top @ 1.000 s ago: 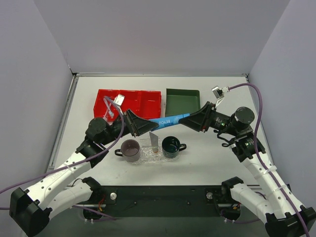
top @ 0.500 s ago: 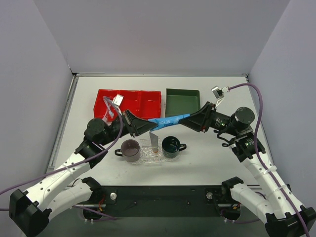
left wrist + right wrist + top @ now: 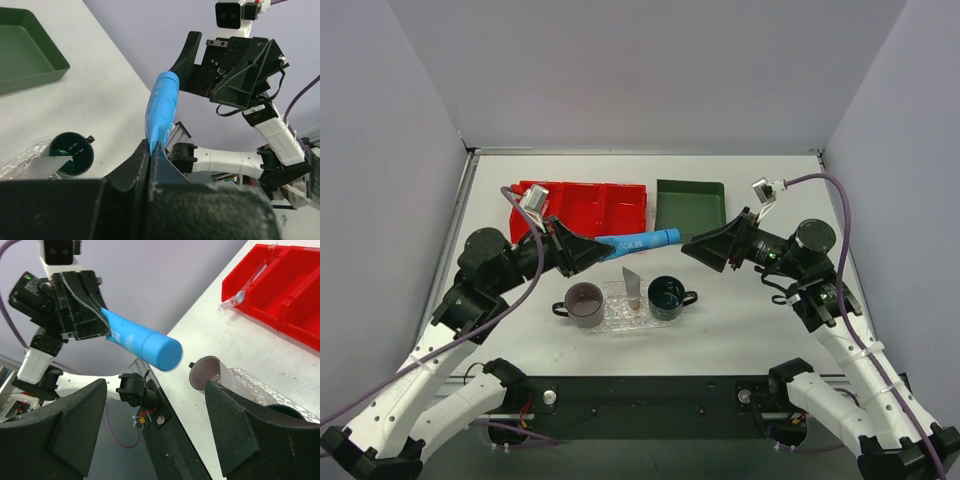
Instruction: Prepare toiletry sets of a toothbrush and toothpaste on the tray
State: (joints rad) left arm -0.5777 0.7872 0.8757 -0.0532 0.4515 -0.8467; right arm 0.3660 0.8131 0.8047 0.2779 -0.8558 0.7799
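Gripping blue tube | left end effector | white lettering

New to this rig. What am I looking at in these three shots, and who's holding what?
These are two robot arms bolted at the near edge of a table, each ending in a two-finger gripper. The wide picture comes from a fixed camera above and behind them. The other two come from a camera on each wrist, so each shows its own fingers close up.

On the table are a red bin, a green bin and a clear tray. A purple cup and a dark teal cup sit at the tray's ends, with a white tube between them.

The left gripper is shut on the flat end of a blue tube, held in the air. The right gripper is open and empty, facing the tube's round end.
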